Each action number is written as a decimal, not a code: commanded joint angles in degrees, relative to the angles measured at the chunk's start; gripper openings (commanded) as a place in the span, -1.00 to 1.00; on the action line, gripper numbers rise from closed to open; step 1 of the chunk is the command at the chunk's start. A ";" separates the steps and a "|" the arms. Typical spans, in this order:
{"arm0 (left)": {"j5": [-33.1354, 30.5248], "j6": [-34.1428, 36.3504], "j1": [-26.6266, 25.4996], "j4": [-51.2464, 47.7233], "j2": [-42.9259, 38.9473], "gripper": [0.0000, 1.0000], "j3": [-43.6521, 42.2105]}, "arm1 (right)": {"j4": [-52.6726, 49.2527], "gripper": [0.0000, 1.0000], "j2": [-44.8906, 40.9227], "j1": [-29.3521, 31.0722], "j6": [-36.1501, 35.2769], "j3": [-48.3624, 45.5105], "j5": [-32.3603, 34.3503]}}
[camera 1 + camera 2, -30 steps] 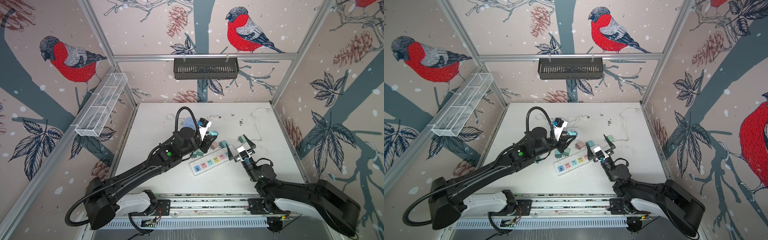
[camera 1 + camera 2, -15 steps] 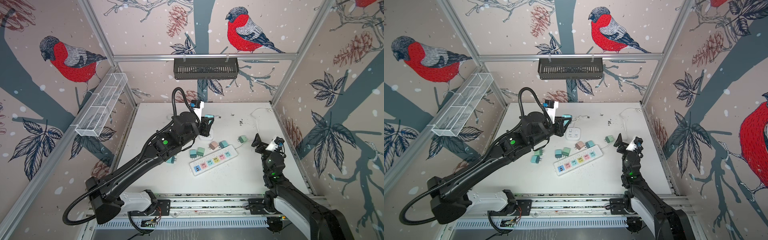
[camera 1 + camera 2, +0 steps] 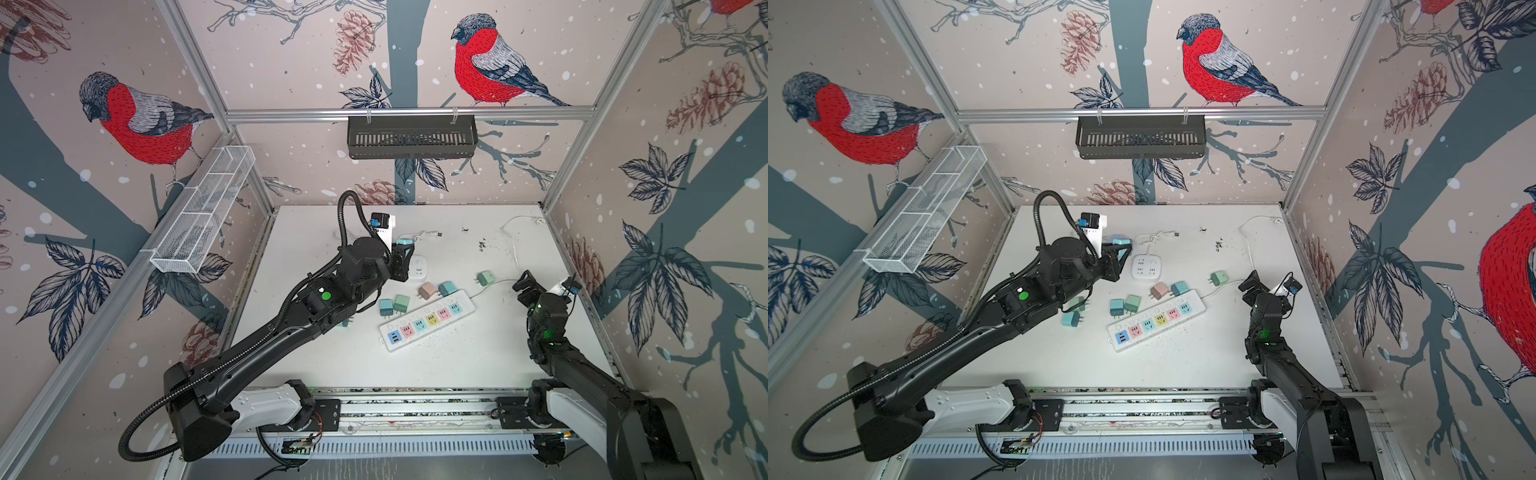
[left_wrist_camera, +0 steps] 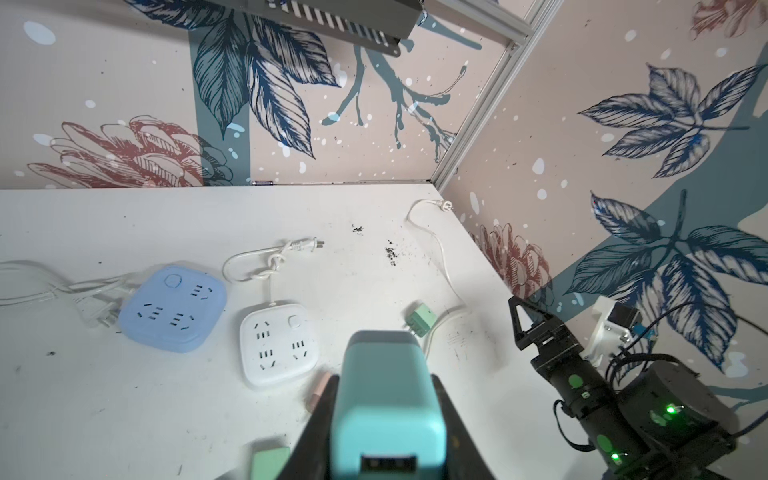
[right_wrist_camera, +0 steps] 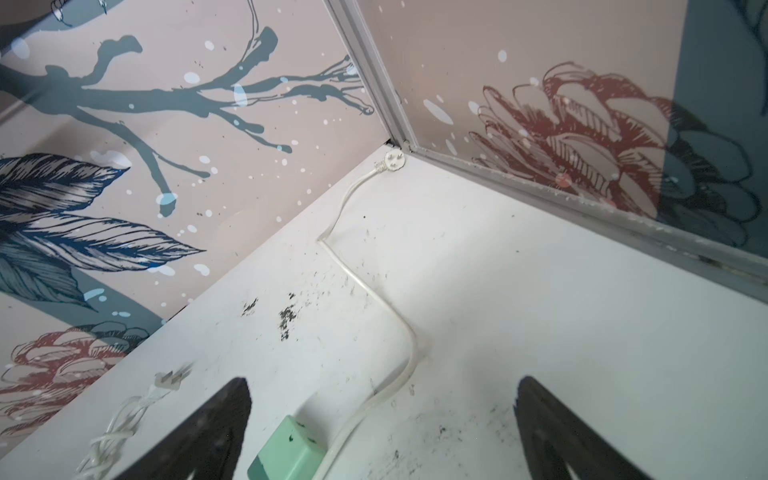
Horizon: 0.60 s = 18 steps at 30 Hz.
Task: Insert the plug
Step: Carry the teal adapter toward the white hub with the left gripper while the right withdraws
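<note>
White worktop (image 3: 457, 365): left pincer (image 4: 384, 399) clamps the teal plug (image 4: 384, 365) near the square white socket (image 4: 279, 345); right pincer (image 5: 384, 390) gapes empty, well apart from it. Square it over the slots (image 4: 264, 355) before pressing.

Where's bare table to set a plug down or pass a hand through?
Widest bare patch: between the strip and the front rail. Also the back middle, between the knotted cord and the strip's cord, though speckled with debris. Crowded: loose plugs and the white socket behind the strip, by the left arm.
</note>
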 commanded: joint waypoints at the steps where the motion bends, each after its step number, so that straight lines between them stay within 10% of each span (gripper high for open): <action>1: 3.31 6.85 0.90 8.13 0.52 -1.00 -3.84 | 1.21 0.99 -0.50 0.17 -0.07 -0.40 -3.54; 12: 14.42 26.81 -0.63 -0.79 17.18 -1.00 4.32 | 3.36 0.99 -4.28 2.00 -1.52 -3.23 -2.90; 18: 7.32 35.16 -3.26 -5.29 22.42 -1.00 8.74 | 3.81 0.99 -2.99 2.44 -2.20 -2.58 -3.54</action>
